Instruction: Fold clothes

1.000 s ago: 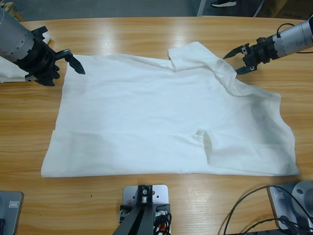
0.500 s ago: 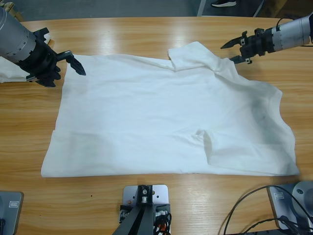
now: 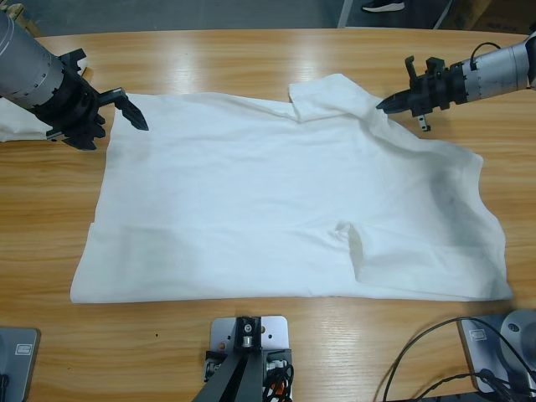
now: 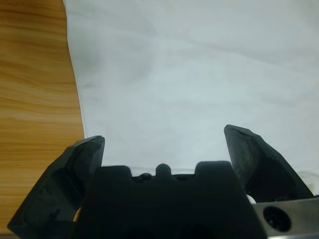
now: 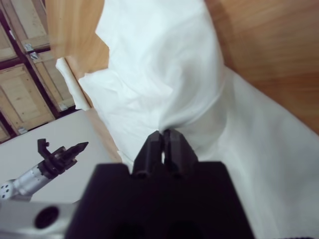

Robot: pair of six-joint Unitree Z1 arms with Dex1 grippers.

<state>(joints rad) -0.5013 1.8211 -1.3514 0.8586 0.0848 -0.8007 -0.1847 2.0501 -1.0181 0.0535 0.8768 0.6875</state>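
1. Fabric fills most of the high view: a white T-shirt (image 3: 285,201) lies spread nearly flat on the wooden table (image 3: 251,59), with a raised, rumpled sleeve at its upper middle and a small pucker near the lower middle. The left gripper (image 3: 126,107) comes in from the upper left edge and sits at the shirt's upper left corner, jaws spread apart with nothing between them. The right gripper (image 3: 390,104) reaches in from the upper right, its jaws drawn together to a point at the shirt's upper right edge, just beside the rumpled sleeve. A second bit of white cloth (image 3: 17,130) shows at the far left edge, behind the left arm.

2. The left wrist view looks along the left gripper (image 4: 164,144) with its two black jaws wide apart. The T-shirt (image 4: 199,74) lies flat beyond them, its straight edge running down the left side against bare table (image 4: 35,99).

3. In the right wrist view the right gripper (image 5: 163,142) has its jaws pressed together, pinching a fold of the T-shirt (image 5: 164,69), which bunches up around the tips. The other arm's gripper (image 5: 70,151) shows small at lower left.
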